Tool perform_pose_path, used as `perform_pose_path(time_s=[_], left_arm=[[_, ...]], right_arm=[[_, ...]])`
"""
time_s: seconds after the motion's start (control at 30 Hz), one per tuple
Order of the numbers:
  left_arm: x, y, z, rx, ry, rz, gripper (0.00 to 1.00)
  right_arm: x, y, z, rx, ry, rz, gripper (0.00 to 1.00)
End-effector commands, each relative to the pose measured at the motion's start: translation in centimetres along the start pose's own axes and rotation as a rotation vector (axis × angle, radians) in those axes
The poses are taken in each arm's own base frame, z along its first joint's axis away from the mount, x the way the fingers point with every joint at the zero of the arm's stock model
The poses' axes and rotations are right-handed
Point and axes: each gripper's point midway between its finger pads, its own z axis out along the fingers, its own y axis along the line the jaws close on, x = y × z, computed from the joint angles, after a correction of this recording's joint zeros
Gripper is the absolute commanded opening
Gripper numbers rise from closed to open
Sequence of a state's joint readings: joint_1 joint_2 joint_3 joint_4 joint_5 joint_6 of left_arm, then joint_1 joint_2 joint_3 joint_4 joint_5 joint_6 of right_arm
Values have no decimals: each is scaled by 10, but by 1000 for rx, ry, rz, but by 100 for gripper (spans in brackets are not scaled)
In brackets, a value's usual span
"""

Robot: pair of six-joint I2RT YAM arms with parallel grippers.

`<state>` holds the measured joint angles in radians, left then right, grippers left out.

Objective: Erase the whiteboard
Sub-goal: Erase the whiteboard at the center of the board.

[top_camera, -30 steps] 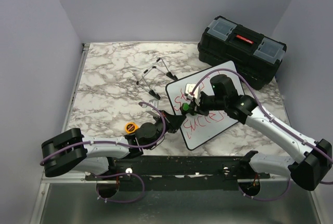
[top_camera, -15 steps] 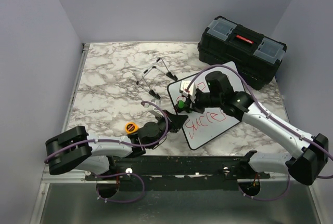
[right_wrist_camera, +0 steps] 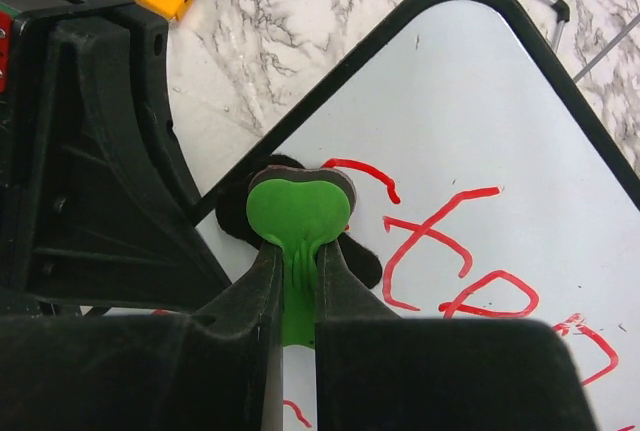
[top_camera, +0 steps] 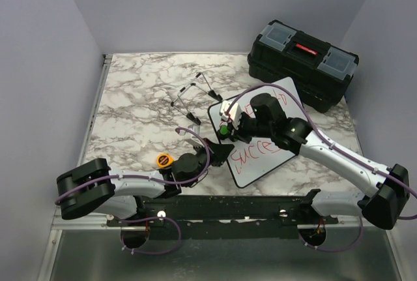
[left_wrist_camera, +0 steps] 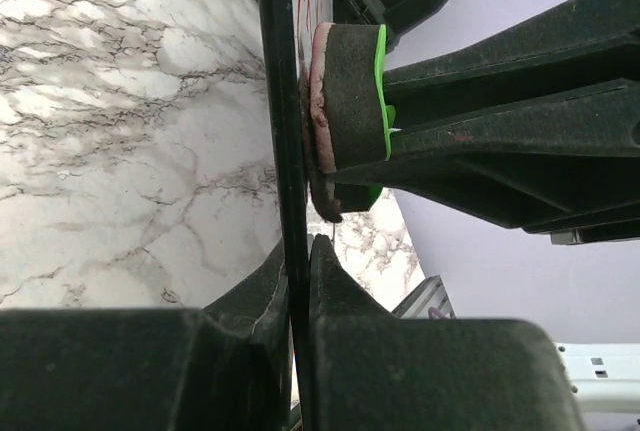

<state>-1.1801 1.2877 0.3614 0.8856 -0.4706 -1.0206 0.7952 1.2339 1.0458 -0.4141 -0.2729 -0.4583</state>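
Whiteboard [top_camera: 257,167] is being held up off the marble table [top_camera: 137,98], right of centre and turned at a slant, with one rounded corner pointing toward the arms. The left gripper [top_camera: 220,153] is meeting it at its left edge, fingers shut tight on the thin black rim; the left wrist view is showing that rim [left_wrist_camera: 275,101] edge-on, running down into the pinched fingertips [left_wrist_camera: 298,251]. The right gripper [top_camera: 229,128] is reaching over the board from the right, clamped closed on the green handle of an eraser [right_wrist_camera: 298,213] whose dark felt pad is pressing against the white surface near the left corner. The right arm is covering the middle of the board from above, so the upper line of red writing [top_camera: 254,154] is only partly showing and is hard to read. The right wrist view is cutting the board [right_wrist_camera: 470,121] off at the right and bottom. The surface is looking clean white around the eraser, with red strokes [right_wrist_camera: 440,241] beside it. A black toolbox [top_camera: 303,59] is standing behind, a wire stand [top_camera: 195,95] lying to the left, an orange tape measure [top_camera: 164,160] nearer.
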Motion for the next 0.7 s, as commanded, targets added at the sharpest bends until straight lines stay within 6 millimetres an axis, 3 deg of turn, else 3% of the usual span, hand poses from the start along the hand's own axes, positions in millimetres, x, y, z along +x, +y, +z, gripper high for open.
perform_pose_path(time_s=[0.0, 0.1, 0.17, 0.23, 0.3, 0.37, 0.47, 0.57, 0.67], left_arm=[[-3, -27, -4, 136, -7, 98, 0], [-1, -28, -5, 142, 5, 114, 0], [0, -27, -5, 141, 9, 115, 0], [0, -24, -6, 137, 4, 116, 0], [-2, -23, -7, 136, -2, 113, 0], [-3, -22, -8, 135, -3, 114, 0], [-4, -21, -11, 132, -6, 110, 0], [-4, -20, -12, 133, -4, 111, 0], [-2, -22, -11, 141, 5, 112, 0]], right_arm=[[3, -23, 8, 101, 39, 35, 1], [-8, -9, 16, -19, 36, 38, 1], [-9, 19, 15, -176, 35, -7, 1], [0, 53, 8, -323, 43, -64, 1], [14, 67, 3, -362, 55, -91, 1], [31, 57, 5, -278, 94, -89, 0], [46, 27, 7, -77, 135, -70, 1], [35, -19, 6, 151, 94, -1, 1], [12, -35, 9, 187, 52, 9, 1]])
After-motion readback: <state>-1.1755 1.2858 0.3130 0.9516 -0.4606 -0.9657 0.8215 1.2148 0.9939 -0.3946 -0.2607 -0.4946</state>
